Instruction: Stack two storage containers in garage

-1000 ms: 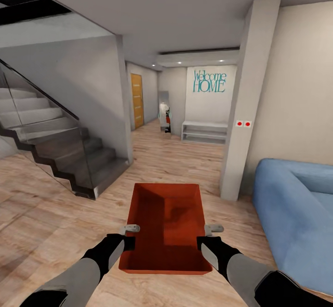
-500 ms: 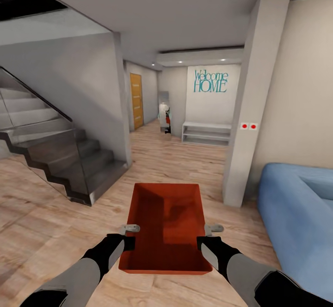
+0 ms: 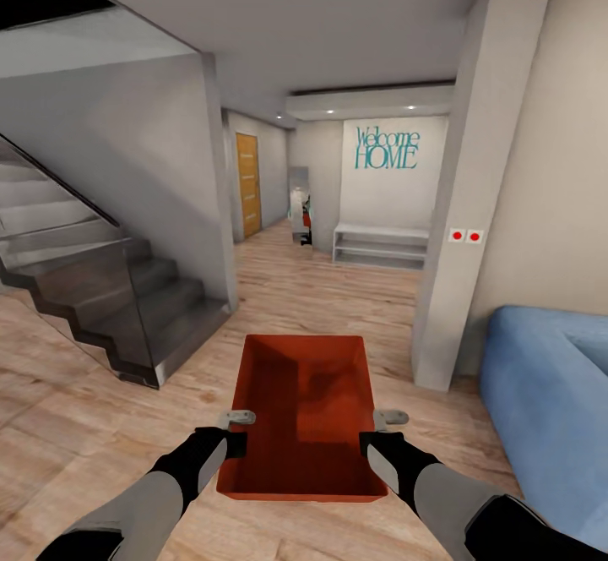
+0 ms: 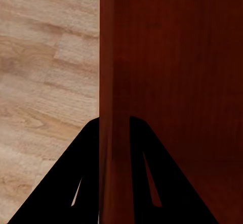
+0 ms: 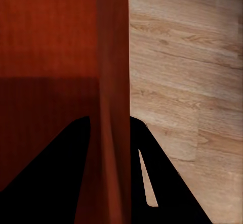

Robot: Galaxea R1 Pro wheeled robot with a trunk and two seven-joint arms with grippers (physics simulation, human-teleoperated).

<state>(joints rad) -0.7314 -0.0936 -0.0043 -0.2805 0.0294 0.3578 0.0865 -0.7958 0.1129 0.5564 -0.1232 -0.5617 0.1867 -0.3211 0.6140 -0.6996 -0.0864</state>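
- I held one orange-red bin point(image 3: 300, 413) out in front of me, level and open side up, above the wood floor point(image 3: 76, 426).
- My left gripper point(image 3: 235, 431) was clamped on the bin's left wall; in the left wrist view one finger point(image 4: 76, 183) sat outside the thin wall and the other inside, with the wall point(image 4: 114, 107) between them.
- My right gripper point(image 3: 380, 431) was pinched the same way on the right wall point(image 5: 114, 82), one finger point(image 5: 152, 183) outside over the planks, one inside.
- The bin's far edge pointed down an open strip of floor toward a hallway with a white bench point(image 3: 380, 244) and an orange door point(image 3: 247, 183).
- On my left, the staircase point(image 3: 101, 291) and its glass side stood apart from the bin.
- On my right, a white pillar point(image 3: 473, 181) and a blue sofa point(image 3: 549, 392) edged the path; the sofa's near corner lay nearer the bin than the stairs.
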